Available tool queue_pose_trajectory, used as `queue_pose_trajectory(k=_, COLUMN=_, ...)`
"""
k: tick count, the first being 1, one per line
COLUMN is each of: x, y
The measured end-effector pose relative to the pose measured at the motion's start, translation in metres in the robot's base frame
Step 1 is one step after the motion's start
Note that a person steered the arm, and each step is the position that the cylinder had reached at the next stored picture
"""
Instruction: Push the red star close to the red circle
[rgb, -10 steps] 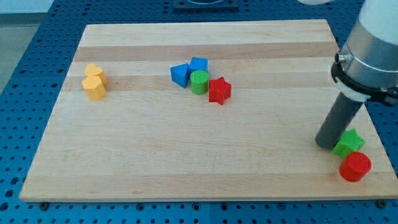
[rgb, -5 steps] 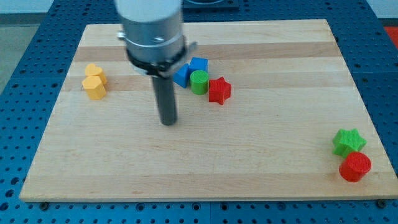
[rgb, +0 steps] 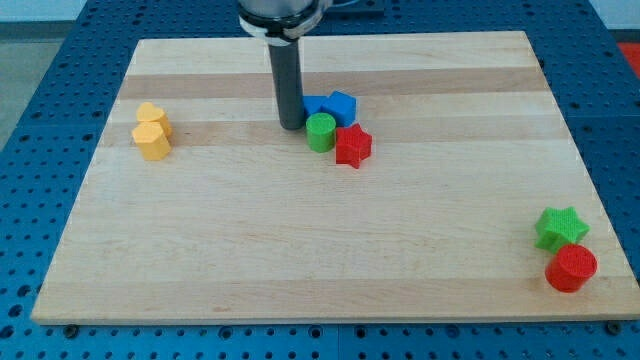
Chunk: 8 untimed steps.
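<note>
Wooden board (rgb: 200, 260) on a blue perforated bench, read from the view's left to its right, with the red star (rgb: 352, 146) as the landmark. Far to the star's left, near the board's left edge, two yellow blocks (rgb: 152, 131) sit touching, one above the other; their exact shapes are hard to make out. Just left of the star and slightly above it, my tip (rgb: 291, 126) rests on the board, beside the green cylinder (rgb: 320, 131) and against or just next to the blue blocks (rgb: 331, 105), two pieces packed together whose shapes are unclear. The green cylinder touches the star's upper-left side. The arm carries a plain rod and no jaws, so there is nothing to open or close. Far to the star's right and below it, near the board's lower right corner, the green star (rgb: 560, 227) sits touching the red circle (rgb: 571, 268) directly beneath it.

Progress, as judged: the red star lies well apart from the red circle, so the push is not yet done. The tip stands on the side of the cluster away from the circle, a plausible starting side for driving the star rightward and downward.
</note>
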<state>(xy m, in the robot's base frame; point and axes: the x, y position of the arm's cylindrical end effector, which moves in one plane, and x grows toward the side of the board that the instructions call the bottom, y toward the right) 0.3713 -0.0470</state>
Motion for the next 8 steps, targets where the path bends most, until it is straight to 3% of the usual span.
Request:
queue_pose_trajectory(k=6, x=0.066, y=0.116)
queue_pose_trajectory(k=8, x=0.112, y=0.132)
